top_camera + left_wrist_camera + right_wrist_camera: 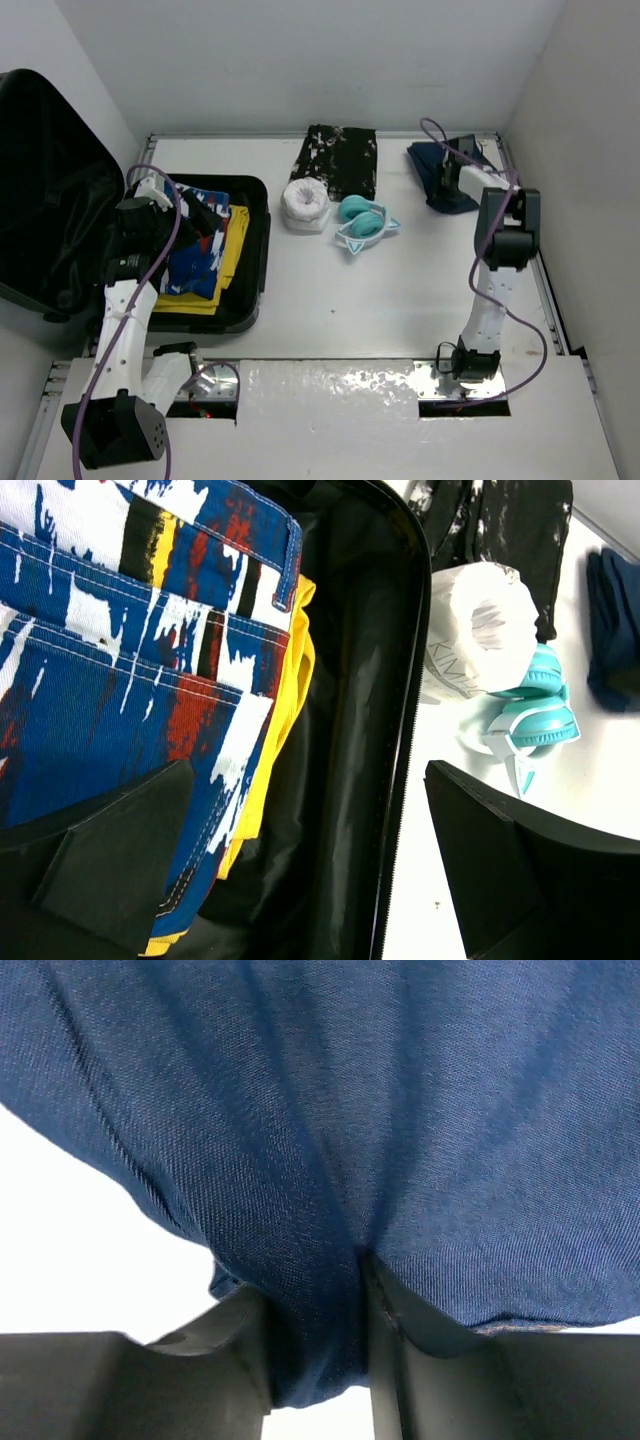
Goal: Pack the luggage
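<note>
Under left end effector (305, 820) lies luggage (350, 730).

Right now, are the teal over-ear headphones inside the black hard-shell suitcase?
No, the teal over-ear headphones lie on the white table, outside the black hard-shell suitcase.

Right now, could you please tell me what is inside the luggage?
Inside the luggage, a blue, red and white patterned garment lies on a yellow garment, beside black lining. Anything beneath them is covered.
</note>
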You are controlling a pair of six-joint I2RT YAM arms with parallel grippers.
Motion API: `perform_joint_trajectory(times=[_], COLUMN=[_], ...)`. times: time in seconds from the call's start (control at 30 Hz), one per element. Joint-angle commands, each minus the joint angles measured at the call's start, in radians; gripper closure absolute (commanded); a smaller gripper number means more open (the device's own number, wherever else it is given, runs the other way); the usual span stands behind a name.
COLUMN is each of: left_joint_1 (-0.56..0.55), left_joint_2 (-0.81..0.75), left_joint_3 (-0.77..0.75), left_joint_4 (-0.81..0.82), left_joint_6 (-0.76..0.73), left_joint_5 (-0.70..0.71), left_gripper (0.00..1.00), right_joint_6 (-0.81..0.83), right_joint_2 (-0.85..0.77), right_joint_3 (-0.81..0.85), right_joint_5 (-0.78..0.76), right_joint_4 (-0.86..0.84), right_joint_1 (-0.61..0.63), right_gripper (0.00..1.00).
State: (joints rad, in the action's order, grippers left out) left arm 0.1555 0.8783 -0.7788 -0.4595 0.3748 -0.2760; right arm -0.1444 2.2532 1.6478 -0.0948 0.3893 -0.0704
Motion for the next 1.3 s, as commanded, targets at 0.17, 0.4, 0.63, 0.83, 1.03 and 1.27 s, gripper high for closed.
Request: perform_joint_trajectory(times=[0.17, 0.4, 0.63, 0.83, 1.03, 1.27], left_joint_1=[-0.014, -0.016, -0.017, -0.016, -0.016, -0.016], left_joint_2=[-0.013, -0.001, 0.021, 0.028, 0.042, 0.05], left_joint_3=[-0.002, 0.0, -0.008, -0.007, -0.01, -0.004], left_joint_4=[0.042, 0.044, 0.027, 0.024, 0.024, 0.021], left_joint_6=[-0.016, -0.016, -0.027, -0.027, -0.025, -0.025], left_joint_5=[-0.011, -0.02, 0.023, 0.031, 0.027, 0.029], left_gripper=[0.0, 0.0, 0.0, 0.0, 0.0, 0.0], right_joint_6=[-0.385, -0.77, -0.982, -0.602, -0.085, -0.037], right_joint_2=[-0.432, -0.887, -1.052, -1.204, -1.172, -1.111], right_joint_3=[-0.783, -1.298, -1.257, -0.97, -0.941, -0.951], right_joint_5=[0.076, -0.075, -0.125, -0.177, -0.159, -0.221], right_joint_4=[-0.225, -0.527, -0.537, -0.143, 0.178, 0.215], right_joint_1=[0.021, 0.17, 0.389, 0.391, 0.393, 0.409], right_gripper=[1.0, 0.88, 0.39, 0.01, 0.01, 0.04])
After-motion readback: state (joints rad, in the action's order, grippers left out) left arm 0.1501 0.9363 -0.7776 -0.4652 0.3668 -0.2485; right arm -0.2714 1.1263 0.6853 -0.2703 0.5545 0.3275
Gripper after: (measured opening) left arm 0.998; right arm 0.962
